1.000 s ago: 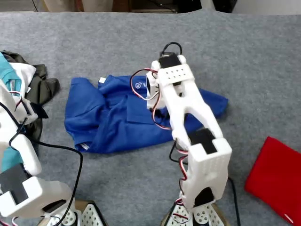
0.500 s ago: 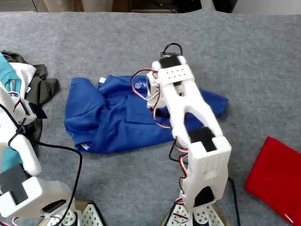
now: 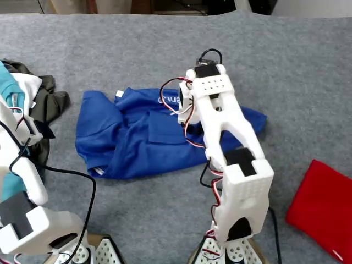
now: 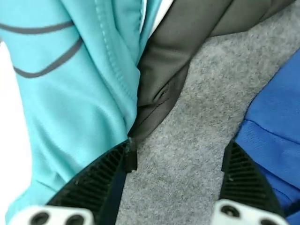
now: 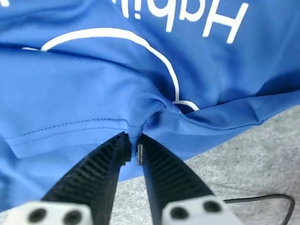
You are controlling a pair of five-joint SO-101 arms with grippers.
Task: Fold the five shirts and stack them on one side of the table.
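Covering the whole work area: a grey felt surface (image 3: pixel 286 60).

Blue shirt (image 3: pixel 132 137): the largest item, lying mid-surface, spread out but rumpled, one sleeve toward the heap, print facing up. Unfolded; judged to be the piece in hand.

Heap of shirts (image 3: pixel 33 91): at the left edge, unfolded, teal and white on top of a dark one. Probably waiting its turn.

Red shirt (image 3: pixel 324 212): at the right near edge, well apart from the blue one, lying flat as a neat slab. Likely the start of the stack.

Right arm (image 3: pixel 231 143): stretched across the blue shirt's right half, wrist bent down onto the cloth.

Left arm (image 3: pixel 22 170): low beside the heap.

Right pincer (image 5: pixel 132 140): pressed together, pinching a small ridge of blue cloth near a hem, below the white print; a hold suited to drawing that part over for a fold.

Left pincer (image 4: pixel 179 150): spread, holding nothing, over bare felt between the teal shirt (image 4: pixel 70 93), dark shirt (image 4: pixel 183 42) and the blue sleeve edge.
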